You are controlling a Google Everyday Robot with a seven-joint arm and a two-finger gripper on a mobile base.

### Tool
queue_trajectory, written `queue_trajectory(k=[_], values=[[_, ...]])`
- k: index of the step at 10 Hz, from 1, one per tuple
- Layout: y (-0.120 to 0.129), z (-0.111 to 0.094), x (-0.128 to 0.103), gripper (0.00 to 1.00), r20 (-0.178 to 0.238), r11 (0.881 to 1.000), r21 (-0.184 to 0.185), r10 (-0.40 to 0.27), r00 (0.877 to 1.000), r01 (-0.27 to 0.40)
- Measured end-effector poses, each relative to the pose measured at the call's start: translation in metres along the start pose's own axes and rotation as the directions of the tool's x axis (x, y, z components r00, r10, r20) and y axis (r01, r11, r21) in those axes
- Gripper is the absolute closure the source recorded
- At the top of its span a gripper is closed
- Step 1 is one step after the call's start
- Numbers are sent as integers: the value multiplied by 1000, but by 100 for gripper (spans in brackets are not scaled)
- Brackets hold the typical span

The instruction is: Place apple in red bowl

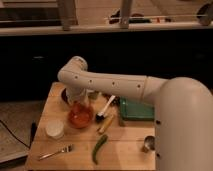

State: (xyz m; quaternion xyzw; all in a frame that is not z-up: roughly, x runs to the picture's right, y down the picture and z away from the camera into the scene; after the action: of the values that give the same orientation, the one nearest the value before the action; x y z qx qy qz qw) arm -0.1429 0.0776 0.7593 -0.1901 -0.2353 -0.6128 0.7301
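The red bowl (80,120) sits on the left half of the wooden table (125,150). My gripper (80,103) hangs straight down from the white arm (107,85) and is right above the bowl, well over its rim. I cannot make out the apple as a separate thing; it is either hidden by the gripper or merged with the bowl's red inside.
A white cup (55,130) stands left of the bowl and a fork (54,152) lies near the front edge. A long green pepper (99,148), a metal cup (148,144), a green tray (135,109), a black-handled utensil (106,111) and a dark bowl (66,95) are around.
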Motion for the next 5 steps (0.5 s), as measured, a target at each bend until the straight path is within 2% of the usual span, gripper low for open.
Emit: queue_trajectory(k=[3, 5], values=[[-7, 0, 4, 25, 5, 1000, 0, -11, 1000, 11], [-8, 0, 6, 20, 8, 1000, 0, -11, 1000, 11]])
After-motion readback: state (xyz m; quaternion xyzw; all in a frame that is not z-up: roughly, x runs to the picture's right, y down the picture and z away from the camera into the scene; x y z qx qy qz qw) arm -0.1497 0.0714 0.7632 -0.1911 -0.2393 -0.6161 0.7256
